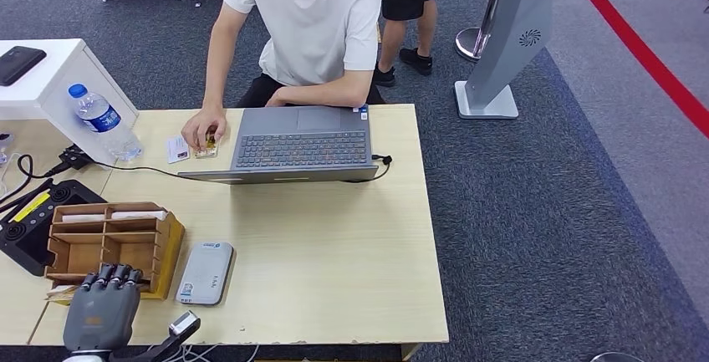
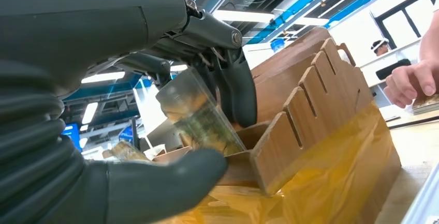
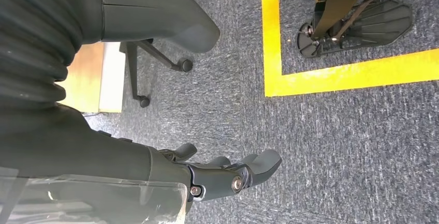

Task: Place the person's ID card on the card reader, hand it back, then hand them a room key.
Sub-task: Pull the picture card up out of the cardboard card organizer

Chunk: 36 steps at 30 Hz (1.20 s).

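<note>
My left hand [image 1: 101,309] is at the near end of the wooden organizer [image 1: 113,241], fingers over its front slot. Up close, the thumb and fingers [image 2: 235,87] pinch a clear, green-patterned room key card [image 2: 202,116] just above the organizer's [image 2: 310,110] slots. The grey-white card reader [image 1: 206,272] lies beside the organizer with nothing on it. Across the table, the person's hand [image 1: 203,130] rests on a small card [image 1: 206,150]; a white card [image 1: 177,149] lies next to it. My right hand [image 3: 228,175] hangs over the carpet, fingers apart and holding nothing.
An open laptop [image 1: 297,145] sits mid-table with a cable running left. A water bottle [image 1: 102,119] and a black device [image 1: 29,220] stand on the left. A second person stands behind the seated one. A grey stand base [image 1: 489,99] is on the floor at right.
</note>
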### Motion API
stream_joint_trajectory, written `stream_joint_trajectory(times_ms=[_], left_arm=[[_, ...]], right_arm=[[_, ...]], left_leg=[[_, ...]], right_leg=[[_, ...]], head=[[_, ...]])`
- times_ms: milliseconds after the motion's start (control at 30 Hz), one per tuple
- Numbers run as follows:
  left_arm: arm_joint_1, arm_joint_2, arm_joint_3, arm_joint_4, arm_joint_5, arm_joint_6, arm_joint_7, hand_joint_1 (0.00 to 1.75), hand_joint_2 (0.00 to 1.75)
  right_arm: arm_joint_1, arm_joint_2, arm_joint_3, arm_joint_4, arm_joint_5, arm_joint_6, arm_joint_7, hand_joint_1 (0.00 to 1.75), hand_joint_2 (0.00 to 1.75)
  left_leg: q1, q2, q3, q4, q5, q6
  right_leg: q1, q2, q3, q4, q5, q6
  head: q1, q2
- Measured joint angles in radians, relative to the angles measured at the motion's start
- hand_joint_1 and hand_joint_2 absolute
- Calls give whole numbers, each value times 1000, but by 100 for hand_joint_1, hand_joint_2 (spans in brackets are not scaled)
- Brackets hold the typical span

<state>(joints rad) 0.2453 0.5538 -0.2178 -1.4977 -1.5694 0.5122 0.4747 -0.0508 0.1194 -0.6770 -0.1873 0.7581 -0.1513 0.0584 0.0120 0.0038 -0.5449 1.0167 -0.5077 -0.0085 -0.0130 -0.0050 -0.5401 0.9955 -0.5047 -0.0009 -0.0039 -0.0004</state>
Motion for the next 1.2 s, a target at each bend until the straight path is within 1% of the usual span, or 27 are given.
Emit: stream_joint_trajectory(times_ms=[200,633,833,1200], left_arm=[[0,-22,25,0,0,1,-12,175,175],[4,-50,51,0,0,4,-33,175,175],[10,-62,74,0,0,-10,-68,175,175],[9,-56,76,-1,0,-7,-16,175,175]], right_arm=[[0,0,-1,0,2,0,0,0,175],[0,0,-3,0,4,0,0,0,175],[0,0,-4,0,7,0,0,0,175],[0,0,-7,0,18,0,0,0,175]], left_leg=[[0,0,0,0,0,0],[0,1,0,0,0,0],[0,0,0,0,0,0],[0,1,1,0,0,0]], right_leg=[[0,0,0,0,0,0],[0,1,0,0,0,0],[0,0,0,0,0,0],[0,1,0,0,0,0]], head=[[0,0],[0,0],[0,0],[0,0]])
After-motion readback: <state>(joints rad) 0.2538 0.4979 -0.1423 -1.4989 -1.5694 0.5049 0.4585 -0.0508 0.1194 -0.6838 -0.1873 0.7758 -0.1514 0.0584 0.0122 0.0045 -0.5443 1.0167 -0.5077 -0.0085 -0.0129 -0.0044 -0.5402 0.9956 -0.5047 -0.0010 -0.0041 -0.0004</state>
